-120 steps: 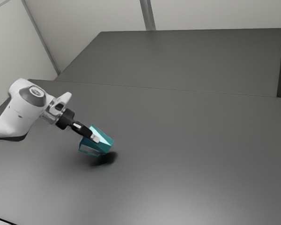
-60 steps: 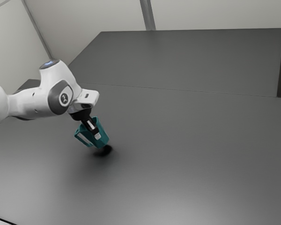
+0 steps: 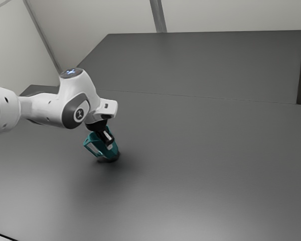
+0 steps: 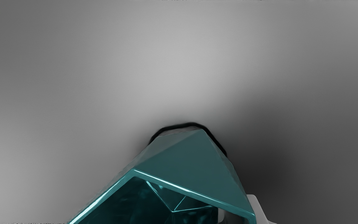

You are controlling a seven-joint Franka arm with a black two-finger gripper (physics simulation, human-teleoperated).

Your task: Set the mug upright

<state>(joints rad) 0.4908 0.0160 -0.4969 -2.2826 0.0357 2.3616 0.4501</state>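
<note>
The gripper (image 3: 109,145) points down at the teal mug (image 3: 105,152) and is shut on its side wall. The mug leans a little, its open end up, its base at or just over the dark contact shadow; whether it touches the table is hard to tell. Its handle (image 3: 91,146) faces the exterior view's left. In the wrist view the gripper (image 4: 236,214) has one pale fingertip inside the mug (image 4: 182,161) and the other outside, with the wall between them. The mug's rim and part of its dark interior are visible there.
The dark grey table (image 3: 200,160) stretches around the mug, with a second dark surface (image 3: 200,65) beyond a seam. Pale walls (image 3: 231,15) stand behind. The arm comes in from the exterior view's left.
The hand has swung to a steeper, downward-pointing pose, turning the held mug closer to upright. Over the last half second, mug and hand came lower, nearer the shadow, and slightly toward the exterior view's right.
</note>
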